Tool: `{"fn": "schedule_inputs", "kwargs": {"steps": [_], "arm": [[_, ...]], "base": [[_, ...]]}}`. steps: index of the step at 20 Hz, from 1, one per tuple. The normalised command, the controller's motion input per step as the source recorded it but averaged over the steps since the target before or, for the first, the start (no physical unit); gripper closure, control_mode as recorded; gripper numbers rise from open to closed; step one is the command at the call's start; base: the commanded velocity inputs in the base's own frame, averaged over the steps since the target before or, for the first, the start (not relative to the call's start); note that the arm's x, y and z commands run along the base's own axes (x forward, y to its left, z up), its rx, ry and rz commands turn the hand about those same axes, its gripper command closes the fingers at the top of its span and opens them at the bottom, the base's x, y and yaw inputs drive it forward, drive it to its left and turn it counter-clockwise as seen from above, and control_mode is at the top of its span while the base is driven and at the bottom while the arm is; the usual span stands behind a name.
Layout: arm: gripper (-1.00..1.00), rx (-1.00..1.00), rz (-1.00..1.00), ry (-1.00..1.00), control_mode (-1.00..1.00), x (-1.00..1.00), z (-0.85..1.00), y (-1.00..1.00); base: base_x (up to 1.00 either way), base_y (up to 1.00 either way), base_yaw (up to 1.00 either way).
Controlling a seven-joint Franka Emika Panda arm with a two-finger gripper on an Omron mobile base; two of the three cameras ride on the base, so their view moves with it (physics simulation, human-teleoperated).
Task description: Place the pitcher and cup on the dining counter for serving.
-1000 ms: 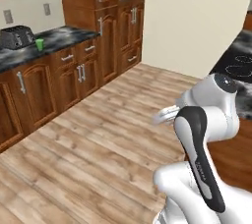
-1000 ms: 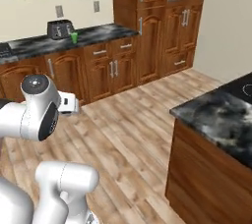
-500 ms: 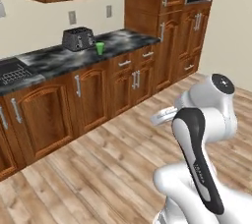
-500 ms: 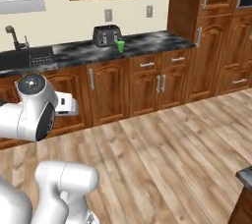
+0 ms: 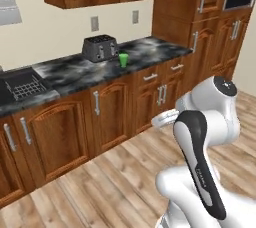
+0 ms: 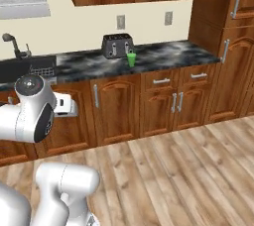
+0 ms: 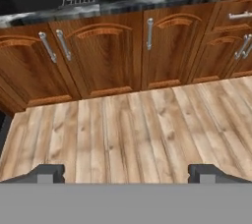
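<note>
Claw (image 7: 126, 174) spread wide and holding nothing, fingertips (image 7: 47, 173) hanging over the wood floor (image 7: 128, 125) in front of the lower cabinets (image 7: 98, 56). On the marble worktop (image 5: 145, 52), the green cup (image 5: 123, 60) stands just beside the black toaster (image 5: 99, 48), on the side away from the sink (image 6: 30, 66); the pitcher is not identified. A sound approach would bring the base nearer the toaster, then lift the arm above the worktop edge before closing around the cup's tapered wall. No brand, label or lettering is legible anywhere.
</note>
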Motion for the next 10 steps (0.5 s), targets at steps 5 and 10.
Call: {"fn": "schedule_inputs", "kwargs": {"steps": [5, 10], "arm": [[-1.0, 0.0, 0.0, 0.0, 1.0, 0.0, 0.0, 0.0], [-1.0, 0.0, 0.0, 0.0, 1.0, 0.0, 0.0, 0.0]], "base": [[1.0, -0.48, 0.23], [1.0, -0.53, 0.25]]}}
